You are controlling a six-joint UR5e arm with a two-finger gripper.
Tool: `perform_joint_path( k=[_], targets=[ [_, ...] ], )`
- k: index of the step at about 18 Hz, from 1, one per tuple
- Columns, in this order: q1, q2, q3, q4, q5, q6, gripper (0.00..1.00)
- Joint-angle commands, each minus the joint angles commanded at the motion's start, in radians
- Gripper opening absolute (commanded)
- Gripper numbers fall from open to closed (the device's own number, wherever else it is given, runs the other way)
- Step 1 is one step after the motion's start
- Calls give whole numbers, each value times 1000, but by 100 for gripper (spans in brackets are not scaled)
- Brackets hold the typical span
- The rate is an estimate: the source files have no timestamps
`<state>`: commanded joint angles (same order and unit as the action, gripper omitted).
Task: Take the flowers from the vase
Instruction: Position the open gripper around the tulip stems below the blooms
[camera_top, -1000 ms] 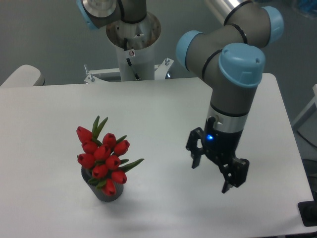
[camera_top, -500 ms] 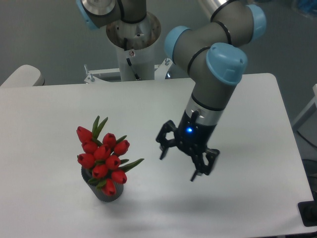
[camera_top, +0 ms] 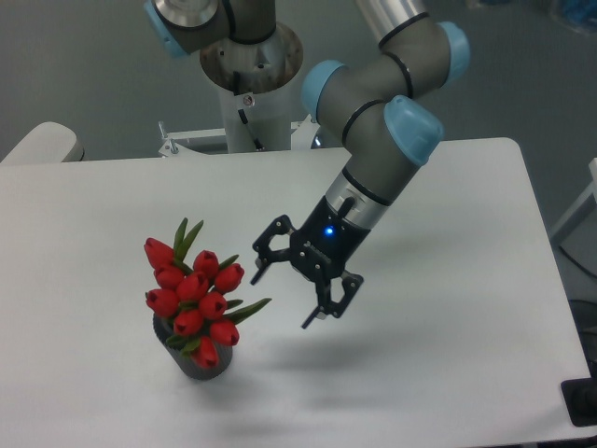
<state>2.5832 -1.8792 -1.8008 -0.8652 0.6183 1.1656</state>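
The flowers (camera_top: pixel 194 295), a tight bunch of red tulip buds with narrow green leaves, stand in the vase (camera_top: pixel 206 360), a short dark grey cylinder at the front left of the white table. My gripper (camera_top: pixel 283 297) is open and empty. It hangs tilted above the table just right of the bunch, its jaws pointing down and to the left. Its nearer fingertip (camera_top: pixel 256 273) is a short gap from the rightmost bud and leaf. It does not touch the flowers.
The arm's base column (camera_top: pixel 250 70) stands behind the table's far edge. The white table (camera_top: pixel 466 355) ends close to the right and front of the frame. A pale rounded object (camera_top: pixel 42 142) sits at the far left edge.
The gripper has moved left across the table from the right side toward the flowers and has tilted over. It stays open. The flowers and vase have not moved.
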Motion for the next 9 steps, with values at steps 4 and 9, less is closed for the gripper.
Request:
perform_joint_path(
  k=[4, 9],
  targets=[
    [-2, 18, -51, 5, -2, 115, 100],
    [-31, 22, -74, 6, -38, 164, 100]
  ],
)
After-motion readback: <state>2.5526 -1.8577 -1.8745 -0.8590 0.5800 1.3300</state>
